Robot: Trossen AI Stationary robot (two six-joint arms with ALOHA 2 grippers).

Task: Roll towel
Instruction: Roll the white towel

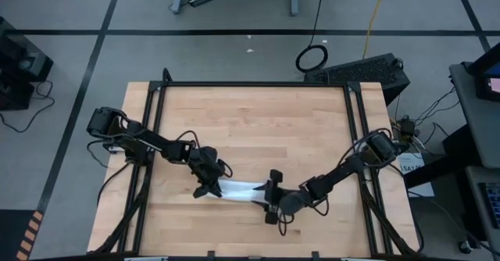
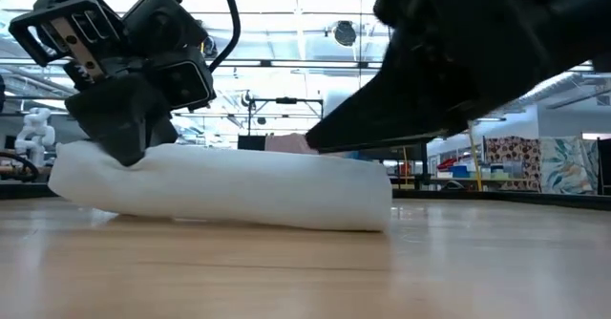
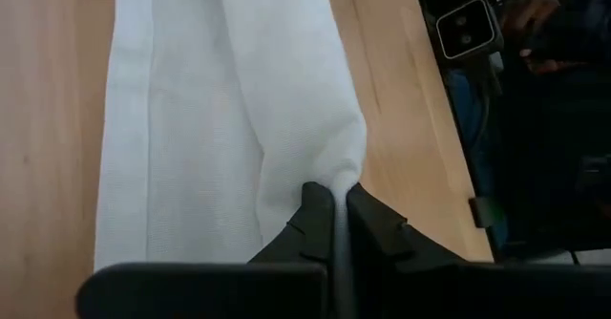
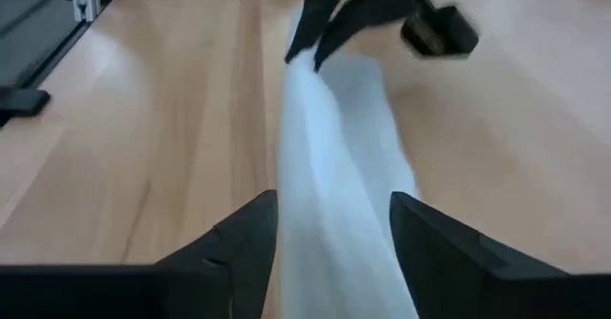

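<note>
White cloth, soft and unpatterned: the towel (image 1: 238,188) lies near the front edge of the wooden table (image 1: 250,128), bunched into a long narrow bundle strung between my two grippers. It reads as already rolled or folded lengthwise; from table height it shows a rounded, slightly sagging profile with one blunt squared end.

My left gripper (image 3: 338,214) is pressed together, pinching a pucker of fabric at its end of the bundle. I judge this pins that end so the cloth keeps its line.

My right gripper (image 4: 334,225) stands spread, a finger either side of the other end, straddling it, not clamping.

Weave looks fine and matte, with soft creases running lengthwise. Wood is pale, smooth, planked. Limp cloth like this will likely slump if released carelessly.
</note>
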